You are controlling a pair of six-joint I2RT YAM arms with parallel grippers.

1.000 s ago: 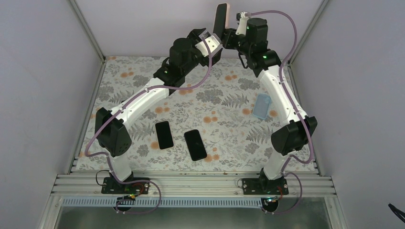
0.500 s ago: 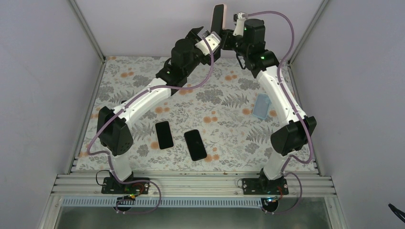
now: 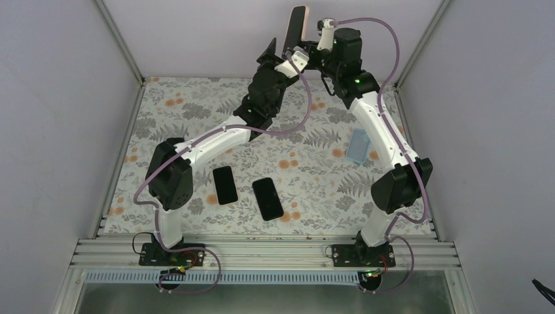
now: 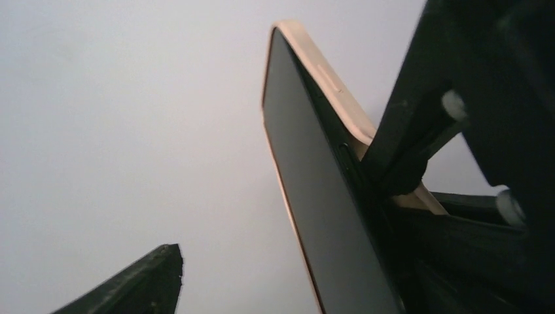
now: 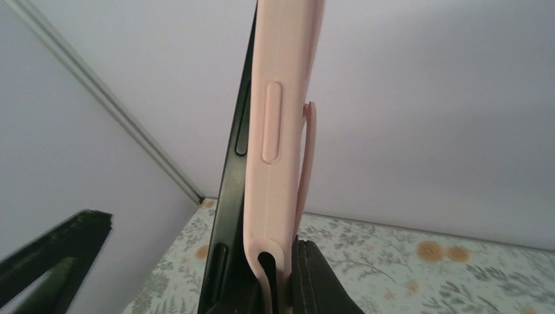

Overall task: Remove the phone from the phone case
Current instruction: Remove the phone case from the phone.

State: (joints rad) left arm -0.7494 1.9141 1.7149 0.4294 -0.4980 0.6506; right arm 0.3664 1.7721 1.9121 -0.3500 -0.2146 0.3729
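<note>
Both arms are bolted to a metal rail (image 3: 262, 252) at the near edge. Just past it, on the flowered table (image 3: 307, 167), the left loose phone (image 3: 225, 184) and the right loose phone (image 3: 268, 198) lie flat, dark sides up, near each other but not touching. Farther back on the right, a pale blue empty case (image 3: 358, 145) lies flat just beside the right arm.

At the far end both arms reach up in front of the back wall (image 3: 216, 39). The right gripper (image 3: 306, 53) pinches the lower end of the pink phone case (image 5: 281, 98) and holds it nearly upright, well above the table. The phone (image 4: 314, 196) sits partly out of that case, its dark screen turned toward the left arm. In the right wrist view its black edge shows alongside the pink side of the case.

The left gripper (image 3: 280, 52) is close to the lower part of the partly cased phone, with its fingers spread. One finger (image 4: 141, 284) stands on the screen side, apart from the glass. The other finger cannot be told from the dark parts crowded on the case's side, so whether it touches the case cannot be told.
</note>
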